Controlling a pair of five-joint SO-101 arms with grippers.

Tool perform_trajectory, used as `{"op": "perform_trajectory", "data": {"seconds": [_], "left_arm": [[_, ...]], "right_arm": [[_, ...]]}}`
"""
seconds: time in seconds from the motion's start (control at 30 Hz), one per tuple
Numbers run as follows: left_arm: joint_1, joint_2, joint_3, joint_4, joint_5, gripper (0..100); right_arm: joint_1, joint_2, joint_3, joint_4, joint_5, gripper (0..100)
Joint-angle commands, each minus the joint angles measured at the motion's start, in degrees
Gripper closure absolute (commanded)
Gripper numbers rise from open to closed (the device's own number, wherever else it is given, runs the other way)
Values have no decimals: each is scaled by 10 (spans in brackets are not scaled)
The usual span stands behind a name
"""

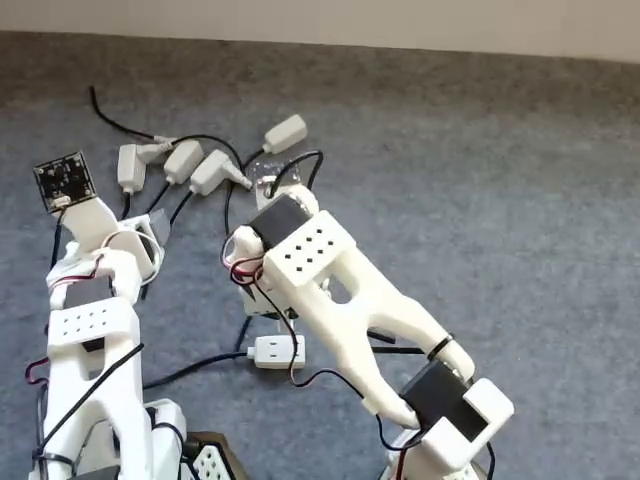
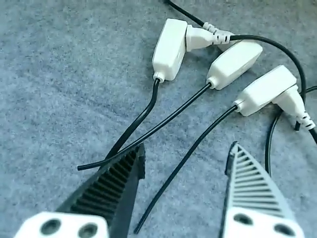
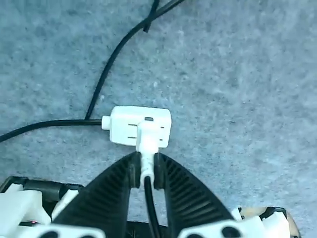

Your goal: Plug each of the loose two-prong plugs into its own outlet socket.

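Note:
My right gripper (image 3: 147, 166) is shut on a white two-prong plug (image 3: 147, 141). The plug's front is held above the face of a white outlet socket (image 3: 126, 126) on the grey carpet, and its black cord runs back between the fingers. In the high view that socket (image 1: 278, 351) lies beside the right arm (image 1: 310, 255). My left gripper (image 2: 187, 148) hangs open over black cords, short of three white sockets. All three have white plugs (image 2: 200, 37) (image 2: 292, 101) in them. The middle one (image 2: 234, 62) has its plug at the far side.
The high view shows the same row of sockets (image 1: 183, 158) at the back left, with the left gripper (image 1: 152, 235) just in front of them. One more white socket (image 1: 285, 132) lies farther back. Black cords (image 1: 190, 370) cross the carpet between the arms.

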Motion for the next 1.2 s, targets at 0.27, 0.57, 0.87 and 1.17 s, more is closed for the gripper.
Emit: {"op": "perform_trajectory", "data": {"seconds": [0.27,0.57,0.87,1.17], "left_arm": [[-2,-5,-22,-11,5,725],[-1,-5,-13,-13,4,726],[0,-5,-12,-13,4,726],[1,-5,-12,-13,3,726]], "right_arm": [[-6,-9,100,-73,-9,990],[-5,-9,130,-87,-5,990],[-7,-25,130,-36,9,990],[-6,-80,144,-54,13,990]]}}
